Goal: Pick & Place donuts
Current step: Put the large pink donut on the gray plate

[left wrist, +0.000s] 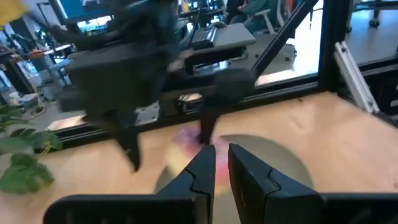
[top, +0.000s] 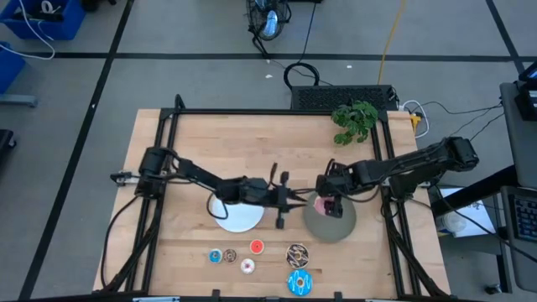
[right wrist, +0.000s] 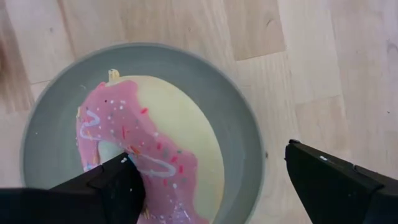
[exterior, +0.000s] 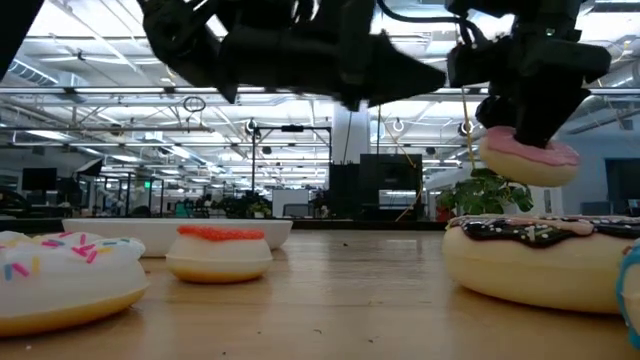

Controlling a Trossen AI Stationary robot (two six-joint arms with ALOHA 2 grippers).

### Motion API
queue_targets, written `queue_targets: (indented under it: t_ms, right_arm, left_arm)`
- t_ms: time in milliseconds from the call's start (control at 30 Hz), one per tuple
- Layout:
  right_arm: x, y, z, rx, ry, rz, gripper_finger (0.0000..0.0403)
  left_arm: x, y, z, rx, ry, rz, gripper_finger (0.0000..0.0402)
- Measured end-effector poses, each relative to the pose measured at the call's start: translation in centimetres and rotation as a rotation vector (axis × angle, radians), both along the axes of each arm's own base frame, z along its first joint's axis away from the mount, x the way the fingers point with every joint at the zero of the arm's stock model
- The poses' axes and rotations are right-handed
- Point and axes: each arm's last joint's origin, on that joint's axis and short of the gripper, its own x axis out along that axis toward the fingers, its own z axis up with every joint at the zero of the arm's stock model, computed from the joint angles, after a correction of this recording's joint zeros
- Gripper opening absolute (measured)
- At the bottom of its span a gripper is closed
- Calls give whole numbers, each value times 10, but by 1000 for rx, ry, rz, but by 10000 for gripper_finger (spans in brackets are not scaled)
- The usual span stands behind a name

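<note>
My right gripper [top: 327, 201] hangs open over the round grey plate [top: 336, 226] with the pink donut [exterior: 528, 158] at its fingers. My left gripper [top: 289, 201] hovers shut between the white plate [top: 235, 216] and the grey plate and holds nothing. The other donuts lie flat on the table near its near edge: tiny blue [top: 216, 256], tiny brown [top: 230, 255], red-orange [top: 256, 246], whitish-pink [top: 247, 266], speckled brown-and-white [top: 297, 254] and large blue [top: 299, 283]. My right gripper comes from above, pointing down. One finger [right wrist: 115, 186] is stuck in the pink donut's hole [right wrist: 109, 149]; the other finger [right wrist: 336, 183] stands well clear of it. The donut sits tilted under the gripper and clear of the grey plate's floor [right wrist: 239, 143].
A green plant [top: 356, 119] stands at the table's far right corner beside a black box. Black frame rails [top: 159, 168] run along the left and right sides. Bare wood lies between the plates and the row of donuts.
</note>
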Motion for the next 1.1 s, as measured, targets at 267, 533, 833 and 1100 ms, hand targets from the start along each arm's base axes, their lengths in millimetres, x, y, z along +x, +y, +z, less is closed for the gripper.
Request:
queue_targets:
  t_ms: [267, 533, 833, 1100]
  right_arm:
    - [0, -2, 0, 35, 6, -34, 339]
    - [-7, 6, -11, 114, 57, -24, 339]
    - [-7, 7, -22, 132, 16, -30, 339]
    - [1, 10, -20, 130, -67, 12, 339]
  left_arm:
    - [45, -15, -6, 23, 110, 0, 51]
    - [64, -16, -21, 39, 143, 52, 51]
    - [66, -3, -21, -34, 153, 6, 51]
    - [68, 2, -28, -61, 166, -10, 51]
